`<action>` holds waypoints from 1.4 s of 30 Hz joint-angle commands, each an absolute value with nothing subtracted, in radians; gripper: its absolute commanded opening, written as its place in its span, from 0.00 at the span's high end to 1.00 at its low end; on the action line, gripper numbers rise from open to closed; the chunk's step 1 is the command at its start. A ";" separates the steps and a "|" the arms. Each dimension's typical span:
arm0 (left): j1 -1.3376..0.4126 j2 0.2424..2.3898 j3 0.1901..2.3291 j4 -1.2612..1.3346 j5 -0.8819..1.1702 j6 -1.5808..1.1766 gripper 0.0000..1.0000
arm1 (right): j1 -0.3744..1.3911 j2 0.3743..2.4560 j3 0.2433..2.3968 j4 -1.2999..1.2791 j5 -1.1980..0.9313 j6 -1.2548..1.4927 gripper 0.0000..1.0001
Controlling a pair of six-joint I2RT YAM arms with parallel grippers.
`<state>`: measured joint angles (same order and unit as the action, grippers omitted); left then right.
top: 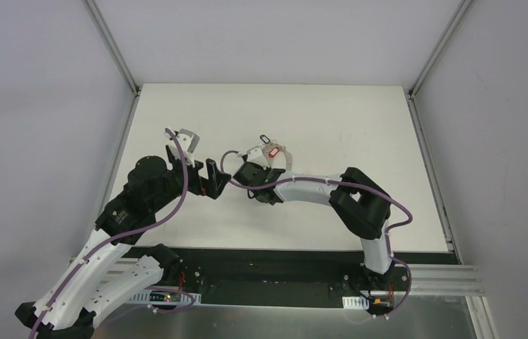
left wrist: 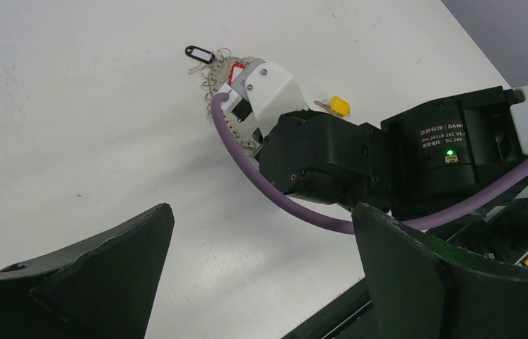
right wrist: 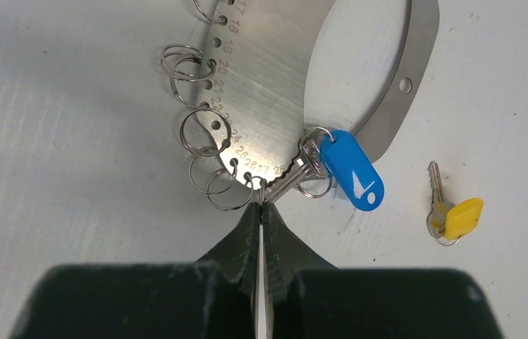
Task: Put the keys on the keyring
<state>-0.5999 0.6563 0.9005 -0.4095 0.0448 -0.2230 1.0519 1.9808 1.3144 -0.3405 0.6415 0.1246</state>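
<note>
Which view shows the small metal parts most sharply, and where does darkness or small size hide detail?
Right wrist view: sharpest, the stamped numbers on the keyring are readable, though its jaws are a dark mass. Left wrist view: the near fingers are dark and soft; the yellow key is small but clear. Top view: even light, soft shadows, the keyring too small for detail.

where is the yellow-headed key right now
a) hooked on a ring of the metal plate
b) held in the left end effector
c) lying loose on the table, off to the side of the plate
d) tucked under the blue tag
c: the yellow key lies flat on the bare table, clear of the metal plate and the blue tag.
</note>
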 commanded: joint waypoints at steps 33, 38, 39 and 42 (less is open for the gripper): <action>-0.588 0.621 0.895 -0.408 0.069 -0.231 0.01 | 1.121 1.244 1.213 -0.581 0.577 0.165 1.00; -0.588 0.627 0.896 -0.407 0.087 -0.231 0.01 | 1.124 1.178 1.229 -0.589 0.518 0.139 1.00; -0.588 0.628 0.897 -0.407 0.095 -0.231 0.01 | 1.123 1.168 1.236 -0.593 0.501 0.136 1.00; -0.588 0.639 0.898 -0.399 0.155 -0.232 0.01 | 1.124 1.143 1.246 -0.595 0.433 0.119 1.00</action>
<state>-0.5999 0.6323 0.9005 -0.4080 0.0795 -0.2253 1.1179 1.1973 1.1858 -0.5941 0.5045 0.1543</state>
